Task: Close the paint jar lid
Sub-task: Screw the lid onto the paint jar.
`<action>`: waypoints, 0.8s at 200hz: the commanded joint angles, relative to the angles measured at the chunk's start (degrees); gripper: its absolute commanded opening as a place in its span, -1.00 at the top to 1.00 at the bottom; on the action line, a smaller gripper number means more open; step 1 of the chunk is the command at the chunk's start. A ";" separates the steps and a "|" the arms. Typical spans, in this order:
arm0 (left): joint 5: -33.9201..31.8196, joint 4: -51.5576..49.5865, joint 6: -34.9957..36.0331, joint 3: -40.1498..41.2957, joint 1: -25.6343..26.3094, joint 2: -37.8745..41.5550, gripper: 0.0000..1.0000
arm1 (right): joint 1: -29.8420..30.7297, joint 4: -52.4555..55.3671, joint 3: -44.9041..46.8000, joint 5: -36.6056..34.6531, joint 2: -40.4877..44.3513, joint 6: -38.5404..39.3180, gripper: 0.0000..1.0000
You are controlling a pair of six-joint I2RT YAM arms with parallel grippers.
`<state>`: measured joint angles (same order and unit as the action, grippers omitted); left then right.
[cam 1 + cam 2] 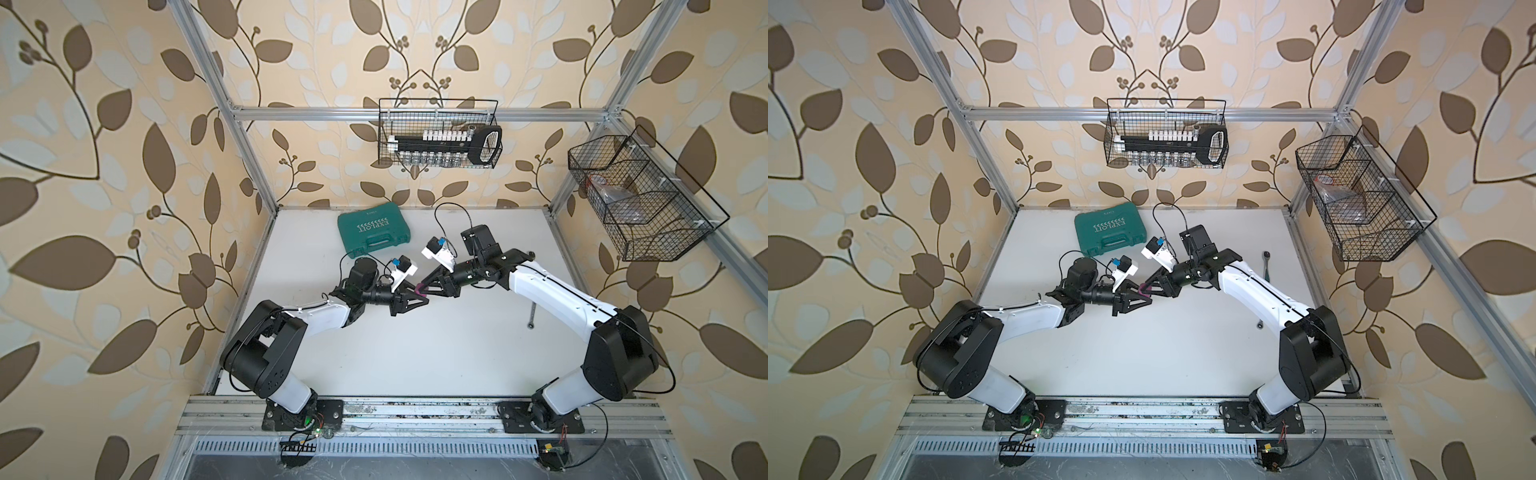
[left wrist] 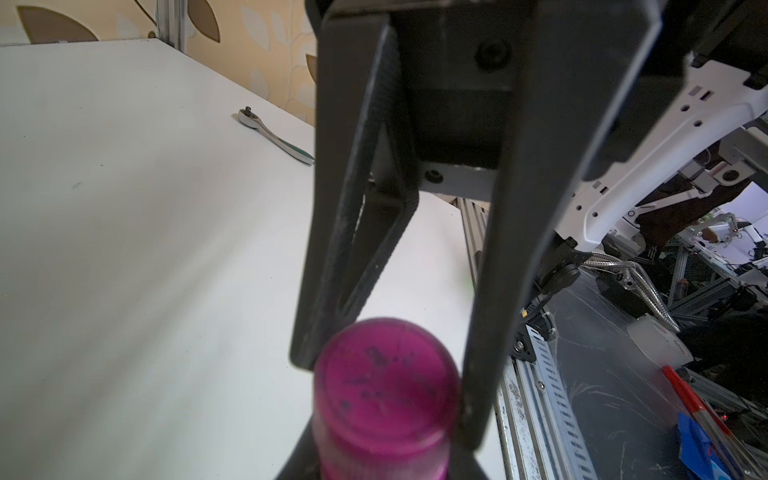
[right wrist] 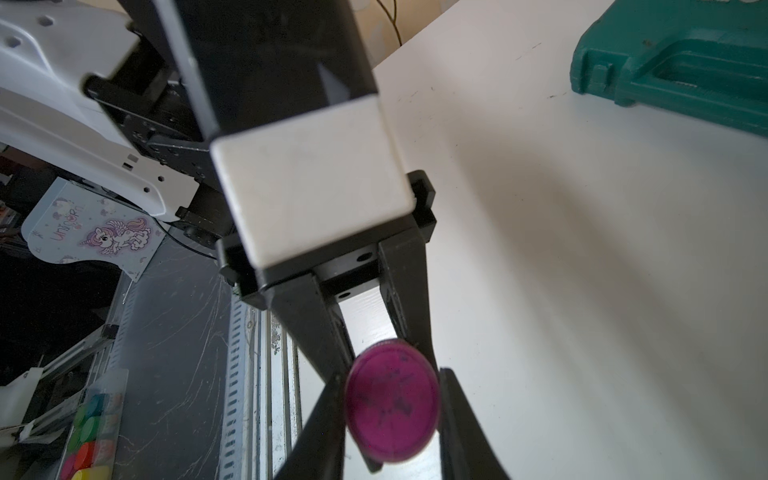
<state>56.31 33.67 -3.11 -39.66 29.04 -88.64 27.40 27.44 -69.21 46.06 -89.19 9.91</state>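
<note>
Magenta paint jar point(image 2: 374, 459) — teal case point(image 1: 372, 232), brown-leaf beige wallpaper point(image 1: 124, 174).

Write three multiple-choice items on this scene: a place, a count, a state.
1. Where does the silver metal ratchet wrench lie? A in a basket; B on the white table; C on the green plastic case.
2. How many black wire baskets hang on the walls? A one; B two; C three.
3. What grips the small round magenta plastic lid? A nothing; B a hand; C the right gripper.
Key: 1 B, it lies flat there; 2 B, back basket and side basket; 3 C, shut on its rim, above the tiny magenta plastic paint jar in the left gripper.
</note>
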 commanded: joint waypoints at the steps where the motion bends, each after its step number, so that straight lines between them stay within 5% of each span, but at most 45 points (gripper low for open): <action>1: -3.28 2.68 0.48 -1.08 0.50 1.73 1.00 | 2.15 -4.66 1.10 -1.07 -0.81 -5.22 0.63; 70: -30.55 7.85 5.17 0.59 9.16 2.41 1.00 | 13.51 -17.84 3.17 -20.71 -5.71 -34.69 0.69; 99: -33.01 12.05 3.72 2.20 9.28 2.57 1.00 | 17.08 -18.52 0.98 -22.84 -8.08 -38.51 0.53; 114: -32.85 11.77 3.95 2.67 9.31 3.27 1.00 | 16.73 -17.84 0.91 -23.46 -7.29 -38.83 0.23; 160: -31.15 14.59 4.27 7.37 7.75 5.58 1.00 | 7.55 -22.16 8.28 -16.01 2.34 -42.31 -0.17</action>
<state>21.76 36.32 -1.39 -32.95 35.20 -86.13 37.26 11.92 -64.14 18.09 -92.16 -28.42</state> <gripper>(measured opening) 0.272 0.561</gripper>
